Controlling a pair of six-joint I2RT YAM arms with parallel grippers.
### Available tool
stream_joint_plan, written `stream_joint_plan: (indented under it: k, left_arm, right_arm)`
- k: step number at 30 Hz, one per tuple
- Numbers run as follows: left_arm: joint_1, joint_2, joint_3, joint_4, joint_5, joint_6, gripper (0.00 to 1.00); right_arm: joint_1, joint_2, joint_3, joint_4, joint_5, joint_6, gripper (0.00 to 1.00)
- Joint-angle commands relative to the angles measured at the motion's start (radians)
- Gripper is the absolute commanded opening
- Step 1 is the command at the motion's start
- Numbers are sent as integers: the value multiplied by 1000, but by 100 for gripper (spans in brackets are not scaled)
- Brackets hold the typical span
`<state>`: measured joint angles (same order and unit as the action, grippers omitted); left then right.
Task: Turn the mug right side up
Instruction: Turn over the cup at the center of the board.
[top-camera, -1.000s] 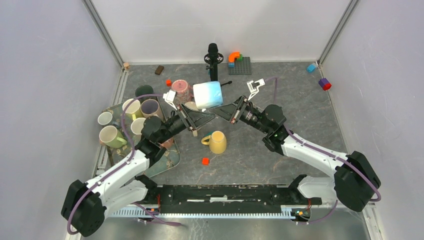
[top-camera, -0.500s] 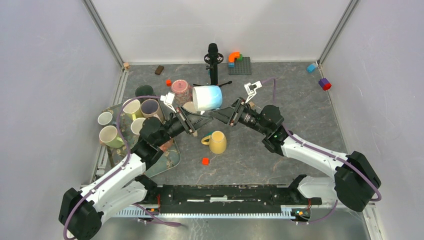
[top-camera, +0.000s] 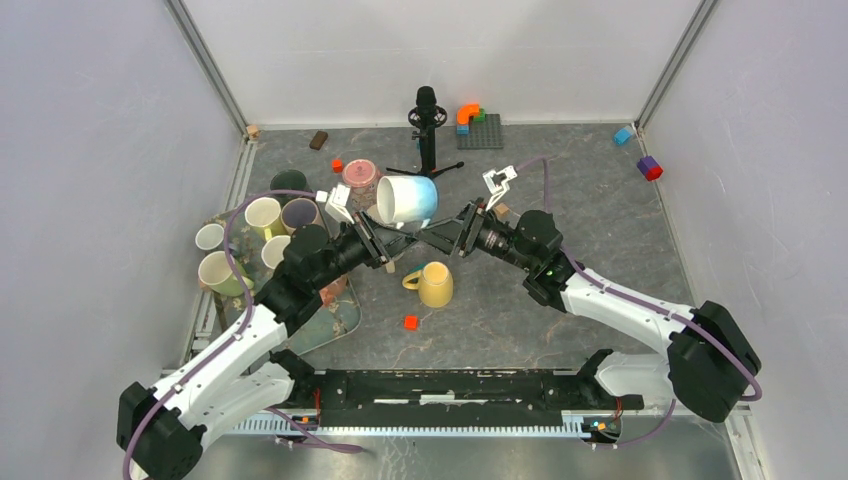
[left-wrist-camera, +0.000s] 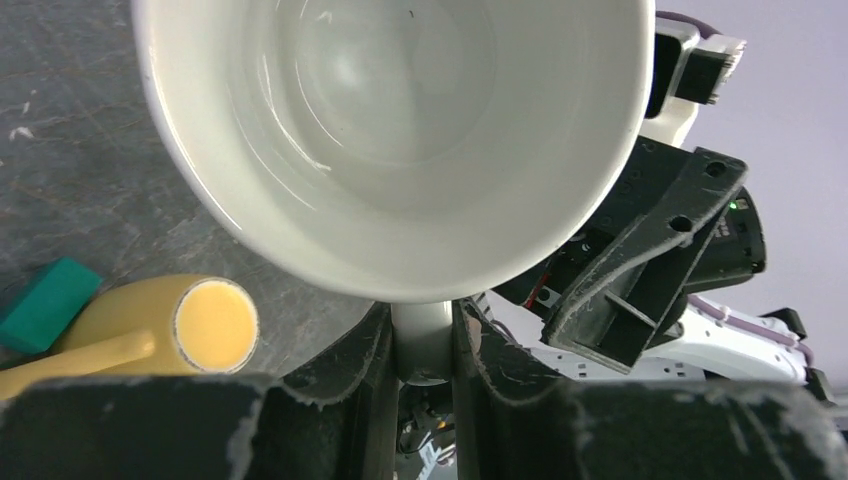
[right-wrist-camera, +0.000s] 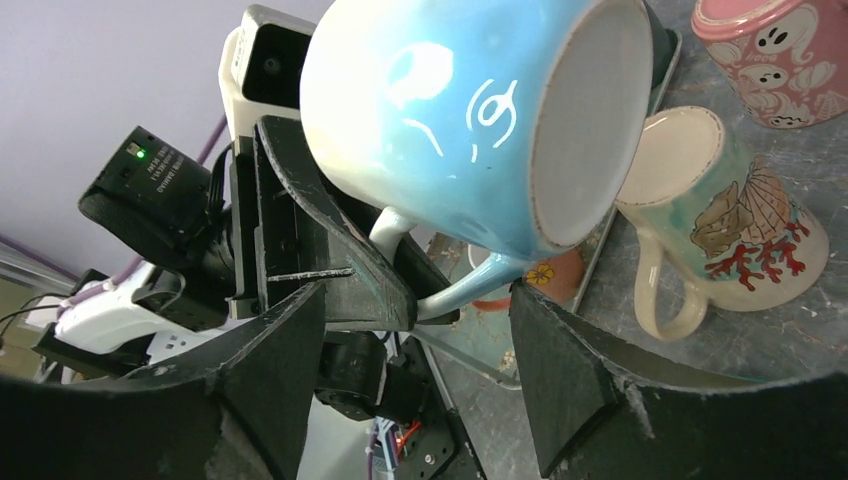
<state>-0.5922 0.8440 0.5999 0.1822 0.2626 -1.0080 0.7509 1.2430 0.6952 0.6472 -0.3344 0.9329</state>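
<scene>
Table (top-camera: 600, 200): grey, walled at left, back and right; open surface lies right of the arms, clutter is at left and along the back.
Tray (top-camera: 340, 325): at the left edge, crowded with upright mugs.
Left gripper (left-wrist-camera: 422, 340): jaws narrow, clamped on the mug's handle and carrying it.
Right gripper (right-wrist-camera: 415, 330): jaws spread wide, one finger on each side below the mug; no contact is visible.
Mug (top-camera: 405, 198): blue and white, held above the table centre, tipped on its side with its mouth towards the left arm.
Yellow mug (top-camera: 436, 284): lies on the table just in front of both grippers.
Red block (top-camera: 410, 322): near the yellow mug, on its near side.
</scene>
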Motion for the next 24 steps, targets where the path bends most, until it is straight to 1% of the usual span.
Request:
stream_joint_plan:
  k: [1,6,11,18,24]
  left_arm:
    - [1,-27,86,-15,-43,100,2]
    - [2,-32,118,-90,-73,128,2]
    - [1,-47,138,-151,-103,153,2]
    - [1,-69,178,-265,-151,189,2]
    - [1,-107,240,-414,-255,233,2]
  right_arm:
    - [5,7,7,6,20,-50,75]
    - [4,5,15,-60,48,-88,88]
    - [5,-20,23,-132,81,-139,96]
    - [5,-56,36,-244,132,-209,98]
    - [4,-98,58,-359,192,-290,98]
